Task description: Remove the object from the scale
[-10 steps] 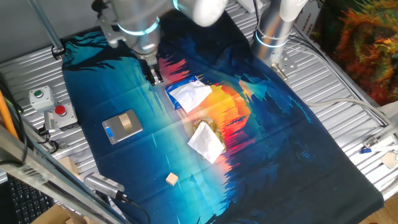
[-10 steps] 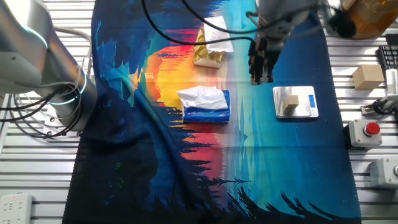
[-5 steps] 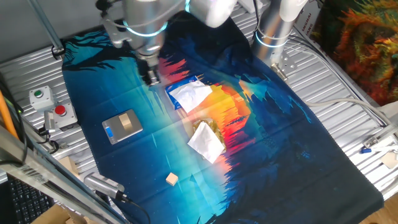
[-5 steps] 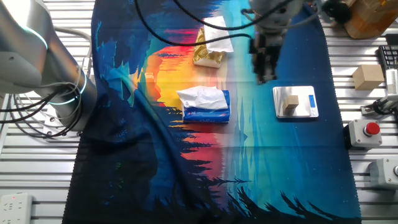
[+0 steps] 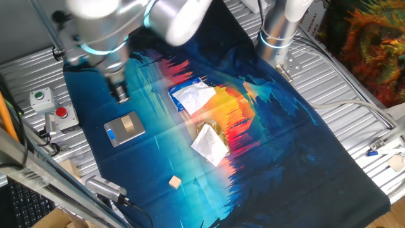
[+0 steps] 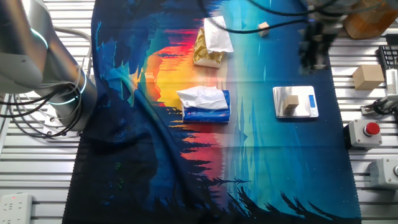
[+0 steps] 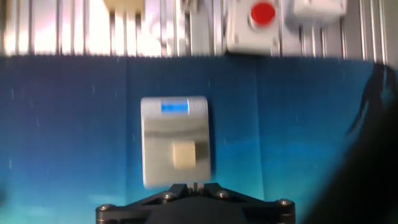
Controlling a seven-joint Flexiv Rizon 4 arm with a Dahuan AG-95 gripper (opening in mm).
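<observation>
Your gripper hangs above the printed cloth near the scale; its fingertips look pressed together, holding nothing. The tan, wood-like block sits on the flat brushed-silver plate, with bare cloth around the plate's edges.

Counts on the counter

One scale carrying one tan block; one pale cube; two white paper packets; one red button, one green button; one claw.
</observation>
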